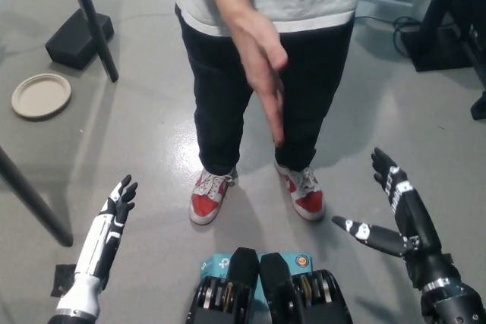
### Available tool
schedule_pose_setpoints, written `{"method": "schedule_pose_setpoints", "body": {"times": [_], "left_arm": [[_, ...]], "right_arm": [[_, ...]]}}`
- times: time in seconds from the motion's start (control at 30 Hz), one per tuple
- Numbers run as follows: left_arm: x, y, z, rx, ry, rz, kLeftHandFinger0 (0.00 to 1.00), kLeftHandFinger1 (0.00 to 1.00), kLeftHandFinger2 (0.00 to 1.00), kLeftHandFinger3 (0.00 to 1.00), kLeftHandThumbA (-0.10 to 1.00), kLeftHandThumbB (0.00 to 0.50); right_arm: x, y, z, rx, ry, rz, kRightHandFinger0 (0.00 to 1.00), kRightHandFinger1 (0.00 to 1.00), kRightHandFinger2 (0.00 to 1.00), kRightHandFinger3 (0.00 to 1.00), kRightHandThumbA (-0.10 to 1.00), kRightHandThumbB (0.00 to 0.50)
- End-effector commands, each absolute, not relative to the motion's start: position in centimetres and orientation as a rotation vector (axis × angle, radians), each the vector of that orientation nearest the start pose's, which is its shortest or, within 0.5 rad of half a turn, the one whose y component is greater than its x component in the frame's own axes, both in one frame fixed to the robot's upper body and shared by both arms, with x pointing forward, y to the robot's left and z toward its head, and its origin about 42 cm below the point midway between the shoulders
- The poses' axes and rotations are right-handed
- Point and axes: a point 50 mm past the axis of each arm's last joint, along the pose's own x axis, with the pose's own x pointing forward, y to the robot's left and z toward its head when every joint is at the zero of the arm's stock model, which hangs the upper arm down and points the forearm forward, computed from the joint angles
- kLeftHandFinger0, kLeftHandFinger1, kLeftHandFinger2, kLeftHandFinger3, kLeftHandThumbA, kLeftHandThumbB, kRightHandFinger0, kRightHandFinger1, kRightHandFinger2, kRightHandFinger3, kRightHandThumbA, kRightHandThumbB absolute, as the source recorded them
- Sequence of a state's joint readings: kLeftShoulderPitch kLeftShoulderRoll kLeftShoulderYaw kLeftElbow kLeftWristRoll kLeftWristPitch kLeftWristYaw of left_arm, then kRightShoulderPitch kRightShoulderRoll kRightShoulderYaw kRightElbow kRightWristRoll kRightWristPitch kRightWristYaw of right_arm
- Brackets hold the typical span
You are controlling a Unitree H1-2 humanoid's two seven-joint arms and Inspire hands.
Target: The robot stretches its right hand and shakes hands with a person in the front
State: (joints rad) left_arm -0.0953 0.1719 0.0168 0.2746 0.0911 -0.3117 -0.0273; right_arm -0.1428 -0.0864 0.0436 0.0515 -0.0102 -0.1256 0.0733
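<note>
grey floor (pixel 137 134), tan plate (pixel 41 95)

Single head view, steeply down from above onto grey floor (pixel 137 142), person's legs (pixel 220 111) close in front.

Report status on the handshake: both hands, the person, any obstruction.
Right robot hand open, low right, not touching. Left robot hand open, resting lower left. Person's hand extended, pointing down, ahead. Nothing between them.
</note>
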Motion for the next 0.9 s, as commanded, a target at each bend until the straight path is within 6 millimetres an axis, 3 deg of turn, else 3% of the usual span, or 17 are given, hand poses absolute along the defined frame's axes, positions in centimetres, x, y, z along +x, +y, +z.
{"method": "schedule_pose_setpoints", "body": {"times": [0.0, 0.13, 0.17, 0.2, 0.37, 0.43, 0.5, 0.67, 0.77, 0.87], "left_arm": [[30.8, 27.4, 8.2, 0.276, -0.2, -0.035, 1.0, 1.0, 1.0, 1.0, 1.0, 0.064], [30.8, 27.4, 8.2, 0.256, -0.2, -0.038, 1.0, 1.0, 1.0, 1.0, 1.0, 0.046], [30.8, 27.4, 8.2, 0.258, -0.201, -0.036, 1.0, 1.0, 1.0, 1.0, 1.0, 0.045], [30.9, 27.4, 8.1, 0.267, -0.205, -0.035, 1.0, 1.0, 1.0, 1.0, 1.0, 0.051], [30.8, 27.5, 8.1, 0.262, -0.201, -0.038, 1.0, 1.0, 1.0, 1.0, 1.0, 0.057], [30.8, 27.4, 8.1, 0.241, -0.192, -0.024, 1.0, 1.0, 1.0, 1.0, 1.0, 0.074], [30.7, 27.4, 8.1, 0.252, -0.202, -0.037, 1.0, 1.0, 1.0, 1.0, 1.0, 0.053], [30.3, 27.2, 7.8, 0.262, -0.197, -0.036, 1.0, 1.0, 1.0, 1.0, 1.0, 0.08], [30.1, 27.2, 7.8, 0.264, -0.189, -0.034, 1.0, 1.0, 1.0, 1.0, 1.0, 0.074], [30.4, 27.5, 8.1, 0.266, -0.194, -0.032, 1.0, 1.0, 1.0, 1.0, 1.0, 0.072]], "right_arm": [[33.2, -19.7, 19.9, -0.121, -0.354, 0.174, 1.0, 1.0, 1.0, 1.0, 1.0, 0.281], [33.8, -18.6, 24.7, -0.161, -0.438, 0.188, 1.0, 1.0, 1.0, 1.0, 1.0, 0.341], [33.9, -18.5, 25.1, -0.165, -0.443, 0.188, 1.0, 1.0, 1.0, 1.0, 1.0, 0.342], [34.3, -18.2, 27.1, -0.178, -0.468, 0.198, 1.0, 1.0, 1.0, 1.0, 1.0, 0.349], [35.5, -17.4, 30.0, -0.235, -0.482, 0.216, 1.0, 1.0, 1.0, 1.0, 1.0, 0.337], [36.6, -16.7, 31.0, -0.254, -0.467, 0.22, 1.0, 1.0, 1.0, 1.0, 1.0, 0.358], [37.7, -15.9, 31.7, -0.261, -0.456, 0.23, 1.0, 1.0, 1.0, 1.0, 1.0, 0.362], [39.9, -14.9, 32.3, -0.305, -0.424, 0.249, 1.0, 1.0, 1.0, 1.0, 1.0, 0.366], [41.6, -14.0, 32.2, -0.318, -0.402, 0.259, 1.0, 1.0, 1.0, 1.0, 1.0, 0.33], [43.4, -13.0, 32.3, -0.352, -0.349, 0.275, 1.0, 1.0, 1.0, 1.0, 1.0, 0.393]]}}
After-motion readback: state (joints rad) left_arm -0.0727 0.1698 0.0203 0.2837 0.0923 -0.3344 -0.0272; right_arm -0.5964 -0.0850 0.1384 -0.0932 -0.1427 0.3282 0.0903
